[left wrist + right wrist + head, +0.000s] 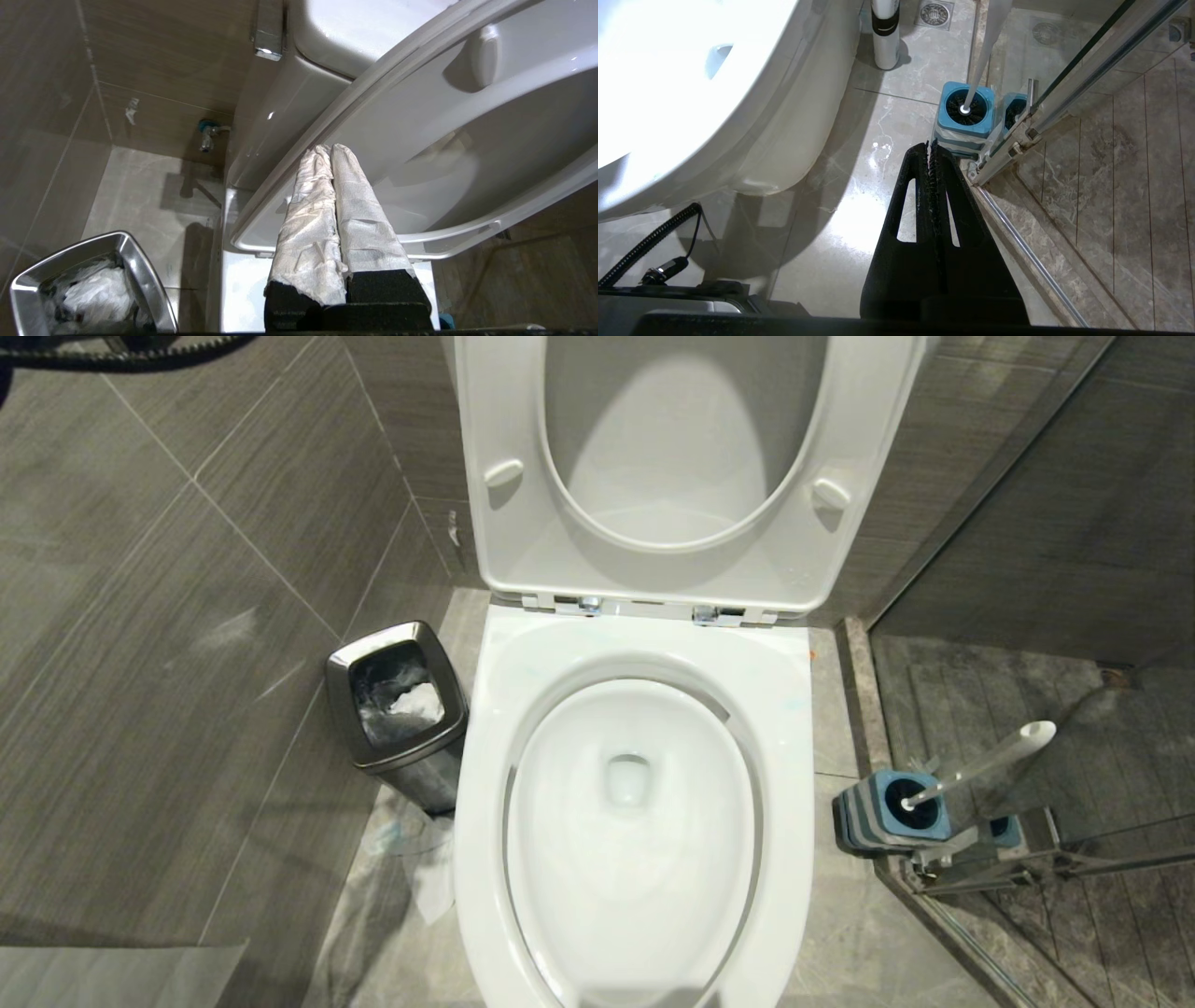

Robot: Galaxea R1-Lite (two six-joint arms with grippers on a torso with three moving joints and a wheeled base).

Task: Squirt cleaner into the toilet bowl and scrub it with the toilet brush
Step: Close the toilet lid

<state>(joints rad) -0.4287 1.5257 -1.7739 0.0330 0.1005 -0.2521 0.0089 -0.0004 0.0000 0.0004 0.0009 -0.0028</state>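
The white toilet bowl stands open in the middle of the head view, its seat and lid raised against the tank. The toilet brush leans in its blue-topped holder on the floor to the bowl's right. My left gripper, its fingers wrapped in white paper, is shut and empty, pointing at the raised seat from the bowl's left. My right gripper is shut and empty, low over the floor just short of the holder. Neither gripper shows in the head view.
A steel waste bin with a liner stands left of the bowl. A glass shower door and its metal rail run close behind the holder. A white cylinder with a black band stands on the floor beyond; I cannot tell whether it is the cleaner.
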